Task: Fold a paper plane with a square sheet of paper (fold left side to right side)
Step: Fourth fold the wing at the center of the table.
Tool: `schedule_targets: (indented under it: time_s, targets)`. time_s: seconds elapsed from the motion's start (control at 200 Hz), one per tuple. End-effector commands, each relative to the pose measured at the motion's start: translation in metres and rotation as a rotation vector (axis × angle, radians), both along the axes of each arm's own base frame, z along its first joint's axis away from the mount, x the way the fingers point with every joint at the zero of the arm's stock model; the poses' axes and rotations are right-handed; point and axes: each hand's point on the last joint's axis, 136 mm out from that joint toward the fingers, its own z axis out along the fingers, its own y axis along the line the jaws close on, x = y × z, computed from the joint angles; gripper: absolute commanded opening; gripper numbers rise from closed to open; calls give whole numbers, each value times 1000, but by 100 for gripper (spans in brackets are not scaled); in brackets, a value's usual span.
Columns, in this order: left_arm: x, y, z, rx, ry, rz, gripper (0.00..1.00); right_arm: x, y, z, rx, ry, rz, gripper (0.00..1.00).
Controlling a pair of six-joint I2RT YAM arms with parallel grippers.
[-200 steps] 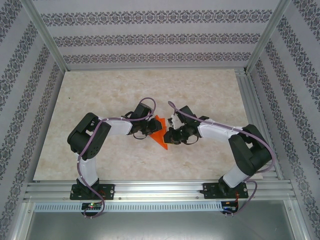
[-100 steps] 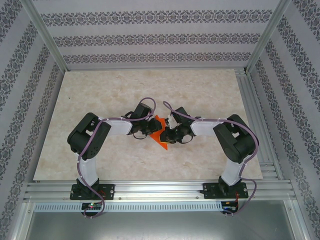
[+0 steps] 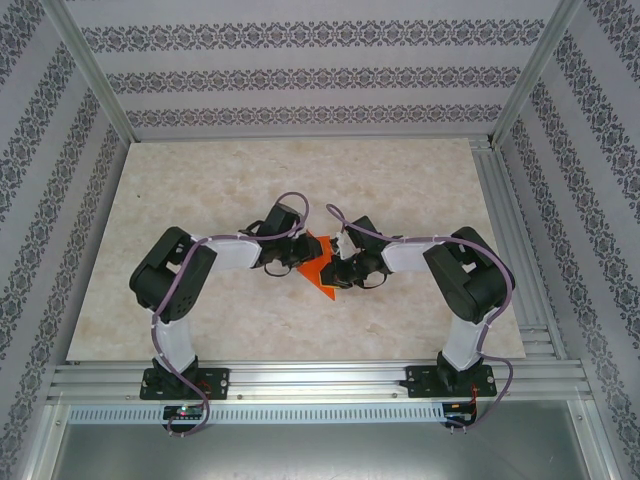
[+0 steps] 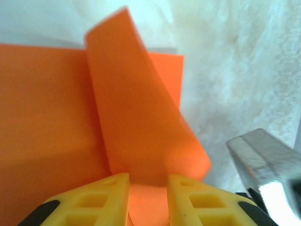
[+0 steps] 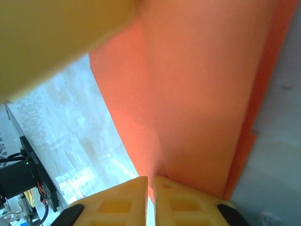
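Pinching the square sheet of paper [image 5: 202,94] between closed jaws, the right gripper [image 5: 151,182] should hold firm while the slightly parted left gripper [image 4: 148,183] aligns its edges.

My table [image 3: 200,180] is pale marbled beige, evenly lit. Papered walls [image 3: 300,75] (white, banded with dark floral pattern) close three sides, aluminium posts [image 3: 88,70] at the corners, slotted rails [image 3: 320,378] nearest me.

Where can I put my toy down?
Crowded middle: the left arm and right arm meet over the orange paper. Bare: the far table strip up to the back wall, and the near patch between the two arm bases.
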Motion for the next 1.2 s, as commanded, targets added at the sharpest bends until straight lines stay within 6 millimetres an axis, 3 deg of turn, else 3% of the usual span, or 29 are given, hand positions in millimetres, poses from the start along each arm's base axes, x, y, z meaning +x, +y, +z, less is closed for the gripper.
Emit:
schedule_targets:
  time_s: [0.0, 0.2, 0.575, 0.884, 1.194]
  targets:
    - [10, 6, 39, -21, -96, 2, 30, -20, -27, -32, -131, 62, -11, 12]
    - [3, -6, 41, -115, -80, 2, 25, -19, -29, -31, -142, 53, -9, 10]
    - [-11, -38, 7, -154, -3, -28, 23, -20, -31, -33, -166, 53, -4, 10]
    - [-8, -25, -26, -31, 5, -3, 23, -21, -33, -34, -196, 56, 2, 10]
    - [15, 3, -34, 143, -52, 24, 24, -27, -40, -39, -239, 69, 8, 10]
